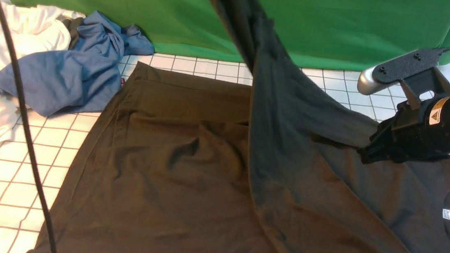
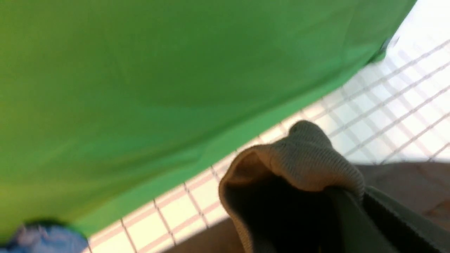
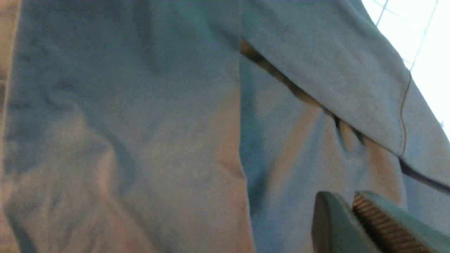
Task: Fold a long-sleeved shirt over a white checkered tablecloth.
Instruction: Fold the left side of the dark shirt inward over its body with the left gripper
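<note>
The dark long-sleeved shirt (image 1: 171, 171) lies spread on the white checkered tablecloth (image 1: 5, 179), its neck tag (image 1: 447, 214) at the right. One sleeve (image 1: 239, 16) is pulled up taut and leaves the front view at the top. In the left wrist view my left gripper (image 2: 355, 196) is shut on that sleeve's ribbed cuff (image 2: 302, 158), held above the cloth. My right gripper (image 1: 364, 155) is held above the table near the shirt's shoulder, beside the sleeve's root. Its jaws (image 3: 342, 198) stand nearly together with cloth pinched between them.
A crumpled blue garment (image 1: 69, 70) and a white garment (image 1: 23, 32) lie at the far left of the tablecloth. A green backdrop cloth (image 1: 138, 2) hangs along the far edge. A black cable (image 1: 23, 115) crosses the left of the front view.
</note>
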